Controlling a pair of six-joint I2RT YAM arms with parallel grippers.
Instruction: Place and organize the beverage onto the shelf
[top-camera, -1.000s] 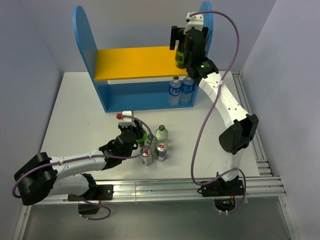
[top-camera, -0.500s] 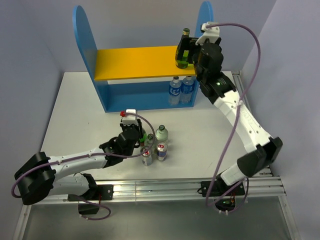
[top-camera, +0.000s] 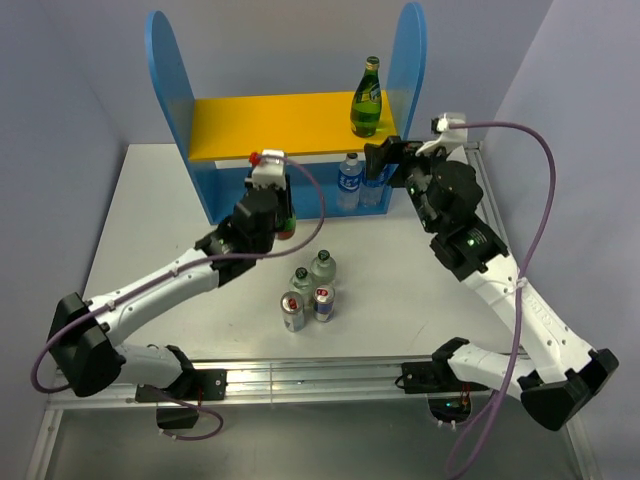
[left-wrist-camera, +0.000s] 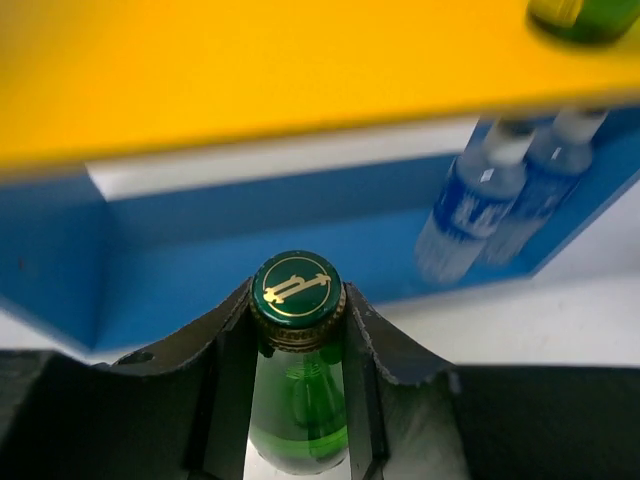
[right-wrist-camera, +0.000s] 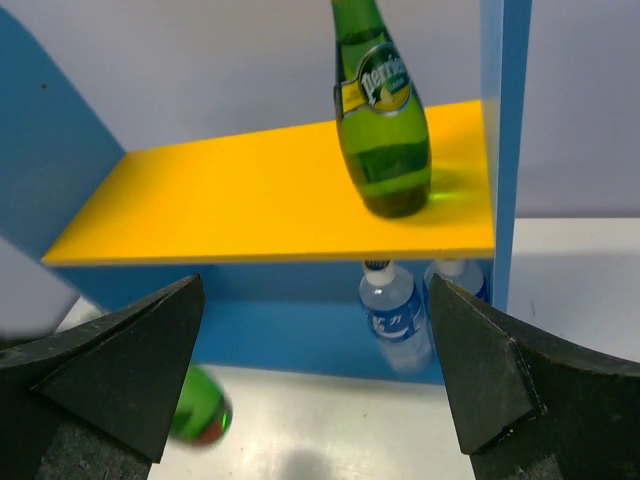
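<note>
Left gripper (left-wrist-camera: 297, 296) was clamped on the neck of a green glass bottle (left-wrist-camera: 298, 420), just under the cap, in front of the shelf (top-camera: 168, 80) and facing its lower level. Glass: likely heavy, rigid, slick, breakable; the neck hold looked sound, but it wants a gentle set-down. Right gripper (right-wrist-camera: 312, 300) was spread wide and empty before the shelf's right panel. A second green bottle (top-camera: 368, 100) stood on the shelf's yellow top board (top-camera: 270, 122), right end. White table (top-camera: 150, 220) was flat and smooth, with clear bottles (top-camera: 322, 266) and cans (top-camera: 323, 300) in front of the shelf. Plain grey-blue walls behind it.
</note>
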